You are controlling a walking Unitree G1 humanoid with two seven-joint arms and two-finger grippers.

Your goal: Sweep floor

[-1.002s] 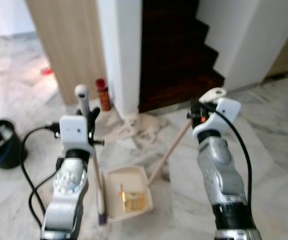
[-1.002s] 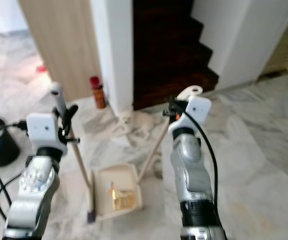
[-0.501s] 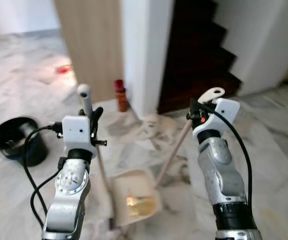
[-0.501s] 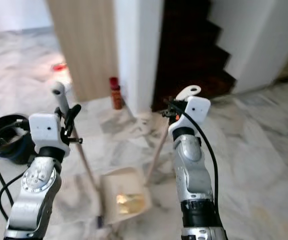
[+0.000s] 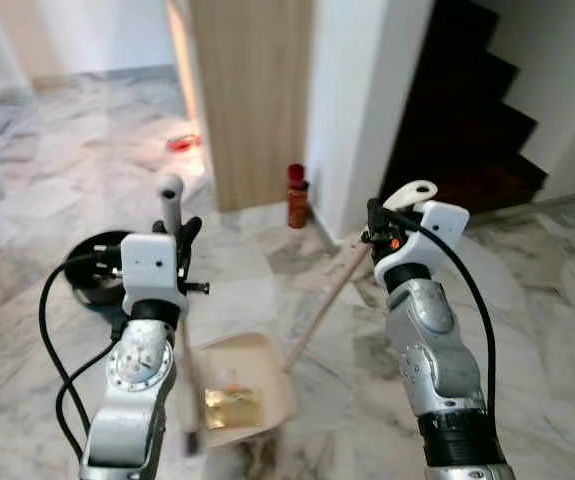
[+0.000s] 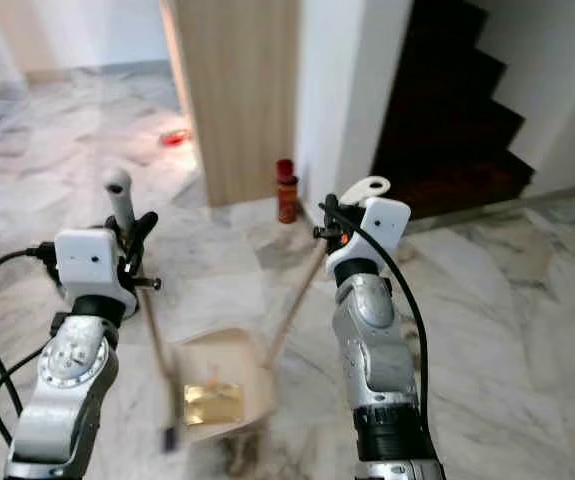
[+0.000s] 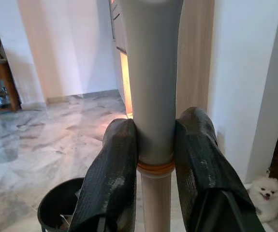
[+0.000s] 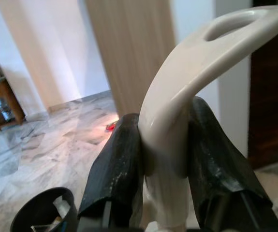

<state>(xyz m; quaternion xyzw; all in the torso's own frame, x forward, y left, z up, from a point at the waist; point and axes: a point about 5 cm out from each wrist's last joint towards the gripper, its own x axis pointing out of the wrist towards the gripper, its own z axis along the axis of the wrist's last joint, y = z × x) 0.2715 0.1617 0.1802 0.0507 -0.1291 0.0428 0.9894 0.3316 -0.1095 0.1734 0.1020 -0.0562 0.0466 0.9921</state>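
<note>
Nearest to us, above the marble floor [image 5: 527,300], hangs the cream dustpan [image 5: 237,385] with a yellowish scrap [image 5: 232,408] inside it, between our two arms. Our left gripper [image 5: 179,238] is clamped on the broom handle [image 5: 171,195], its black fingers [image 7: 114,164] pressing both sides of the grey grip just above an orange ring; the broom's shaft hangs down above the floor at the dustpan's left edge, where its lower end is blurred. Our right gripper [image 5: 377,222] is closed around the dustpan handle [image 5: 412,192], a white looped grip whose long wooden stick [image 5: 322,305] slants down and leftward to the pan. To the left, behind our left arm, stands a black bucket [image 5: 92,280]. Farther off, a red bottle [image 5: 296,196] stands at the foot of a wooden panel [image 5: 252,90], beside a white wall corner [image 5: 362,100]. Beyond, to the right, dark stairs [image 5: 467,110] rise. In the left wrist view, a small white dog [image 7: 265,199] sits by the wall.
</note>
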